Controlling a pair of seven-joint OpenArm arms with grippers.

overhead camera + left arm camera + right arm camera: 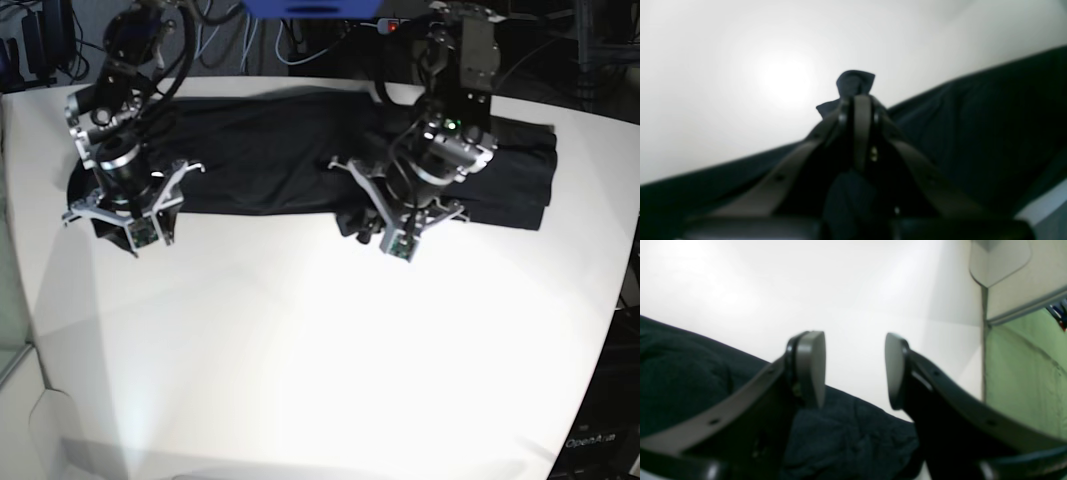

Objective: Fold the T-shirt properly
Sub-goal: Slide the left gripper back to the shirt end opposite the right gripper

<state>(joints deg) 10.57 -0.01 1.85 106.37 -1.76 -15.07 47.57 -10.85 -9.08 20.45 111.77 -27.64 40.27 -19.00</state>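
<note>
While the T-shirt lies as a long dark band across the far side of the white table, the right gripper at its left end hangs open and empty; the left gripper, further right, pinches a cloth fold, so most folding remains, I judge.

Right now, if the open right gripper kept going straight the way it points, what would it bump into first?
Probably the white table: the right gripper has bare tabletop between its open fingers, with the T-shirt just beneath. Depth is unclear.

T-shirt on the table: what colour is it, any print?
The T-shirt is plain dark charcoal-black with no print visible; the base view shows it best.
</note>
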